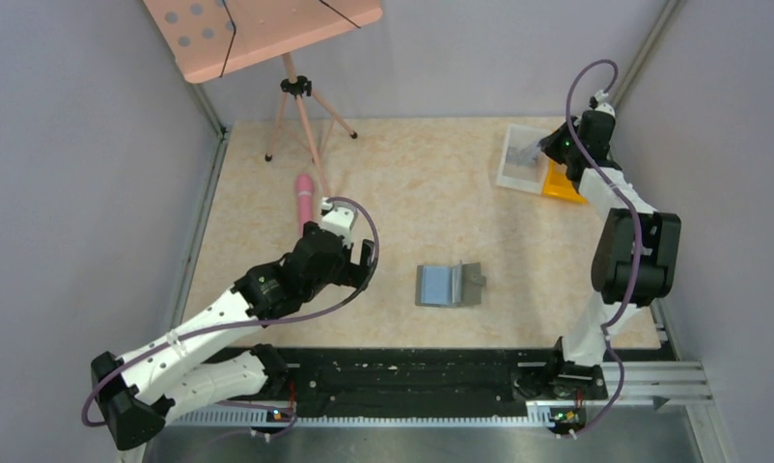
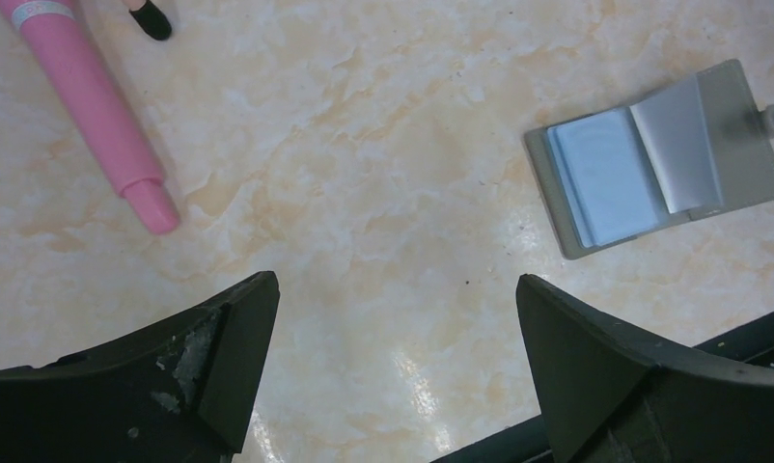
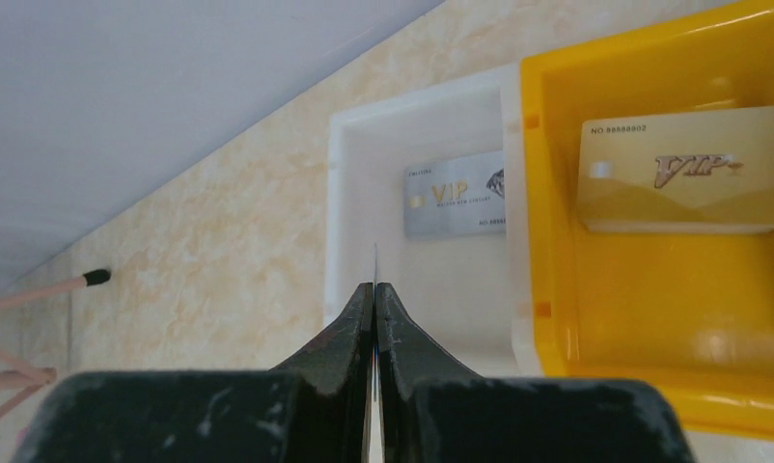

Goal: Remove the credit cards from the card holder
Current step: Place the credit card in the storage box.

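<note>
Card holder (image 1: 448, 285) lies open on the table (image 1: 412, 174), middle, toward the arms. Looks light, floppy, slick sleeves, likely to slide: pin a cover, pinch a card edge. Left gripper (image 2: 393, 289) spread wide, empty, hovering near it, apart. Right gripper (image 3: 374, 289) clamped on thin card (image 3: 374, 258), edge-on, over white bin (image 3: 337, 193).

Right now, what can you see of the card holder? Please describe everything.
The card holder lies open like a book, flat on the marbled table, towards its near edge. The cover is dark grey and the inner panels are pale blue. One greyish clear sleeve stands half lifted. A snap tab sticks out from one edge. Only the table touches it.
</note>
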Tool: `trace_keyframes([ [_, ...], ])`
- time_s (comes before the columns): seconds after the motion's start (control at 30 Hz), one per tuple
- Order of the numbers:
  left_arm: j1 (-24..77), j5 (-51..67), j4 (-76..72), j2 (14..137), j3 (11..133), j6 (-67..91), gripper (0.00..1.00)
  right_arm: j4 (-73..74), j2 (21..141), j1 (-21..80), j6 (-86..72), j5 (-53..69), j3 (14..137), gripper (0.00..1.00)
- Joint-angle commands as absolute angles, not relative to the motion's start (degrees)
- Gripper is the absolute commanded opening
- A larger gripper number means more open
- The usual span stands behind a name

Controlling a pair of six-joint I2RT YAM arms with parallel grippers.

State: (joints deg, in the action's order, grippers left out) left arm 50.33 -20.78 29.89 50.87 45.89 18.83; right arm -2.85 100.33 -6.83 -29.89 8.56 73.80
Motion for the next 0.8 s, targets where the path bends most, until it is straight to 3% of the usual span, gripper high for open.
trace_keyframes([
  [0.0, 46.1, -17.9, 32.0, 52.4, 49.1, 19.2, 0.99, -10.6, 106.3, -7.8, -32.6, 7.7, 80.3, 0.0],
  [0.4, 43.2, -20.8, 31.0, 52.1, 47.6, 15.4, 0.99, -13.9, 121.9, -7.8, -39.4, 9.9, 90.4, 0.0],
  [0.77, 43.2, -22.0, 29.9, 51.3, 47.4, 15.0, 0.99, -12.7, 126.2, -7.8, -38.9, 10.2, 93.0, 0.0],
])
